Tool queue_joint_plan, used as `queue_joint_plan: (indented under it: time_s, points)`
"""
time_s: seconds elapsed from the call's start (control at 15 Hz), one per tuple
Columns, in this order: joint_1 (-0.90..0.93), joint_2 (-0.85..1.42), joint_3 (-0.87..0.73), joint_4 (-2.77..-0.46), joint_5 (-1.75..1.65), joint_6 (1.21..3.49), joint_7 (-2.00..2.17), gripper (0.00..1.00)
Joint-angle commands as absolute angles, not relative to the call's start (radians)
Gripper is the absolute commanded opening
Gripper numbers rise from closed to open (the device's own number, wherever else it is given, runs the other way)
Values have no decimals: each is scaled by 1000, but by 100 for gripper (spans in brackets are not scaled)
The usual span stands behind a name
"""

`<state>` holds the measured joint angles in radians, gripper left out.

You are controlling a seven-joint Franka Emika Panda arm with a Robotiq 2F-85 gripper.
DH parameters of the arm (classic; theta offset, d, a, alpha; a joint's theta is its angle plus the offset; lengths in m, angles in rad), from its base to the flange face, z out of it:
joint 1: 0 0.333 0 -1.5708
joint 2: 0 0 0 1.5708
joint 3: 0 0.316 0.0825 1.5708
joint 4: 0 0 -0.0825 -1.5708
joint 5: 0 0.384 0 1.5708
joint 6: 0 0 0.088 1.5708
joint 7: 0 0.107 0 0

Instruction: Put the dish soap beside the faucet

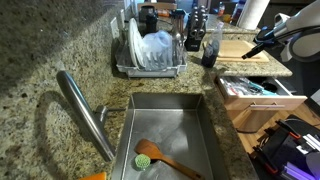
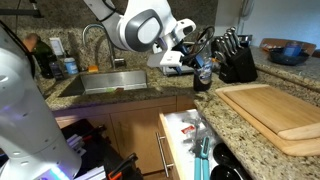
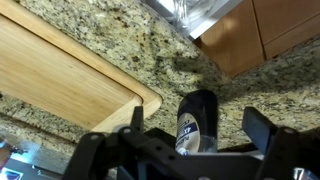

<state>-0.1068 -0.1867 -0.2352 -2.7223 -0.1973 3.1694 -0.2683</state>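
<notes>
the soap (image 3: 198,122) stands upright on the counter (image 3: 130,40) at 3 o'clock of the rack (image 1: 150,60) in an exterior view, well apart from the faucet (image 1: 85,112), in front of the spread, released fingers (image 3: 258,126) of the gripper (image 1: 256,48), untouched.

Dish soap (image 3: 200,105) — partly hidden behind pincer (image 3: 198,124) — label blurred.

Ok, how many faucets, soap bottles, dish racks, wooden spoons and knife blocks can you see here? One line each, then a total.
Faucet: 1
Soap bottle: 1
Dish rack: 1
Wooden spoon: 1
Knife block: 1
Total: 5
</notes>
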Motion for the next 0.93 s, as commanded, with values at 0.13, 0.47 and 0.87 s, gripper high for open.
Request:
queue_joint_plan:
  time_s: [0.13, 0.47, 0.87]
  points:
    - [-153, -138, -210, -2709, -207, 3253, -256, 100]
    - [-121, -27, -168, -2699, -183, 3530, -239, 100]
    - [-102, -68, -127, -2678, -174, 3460, -204, 100]
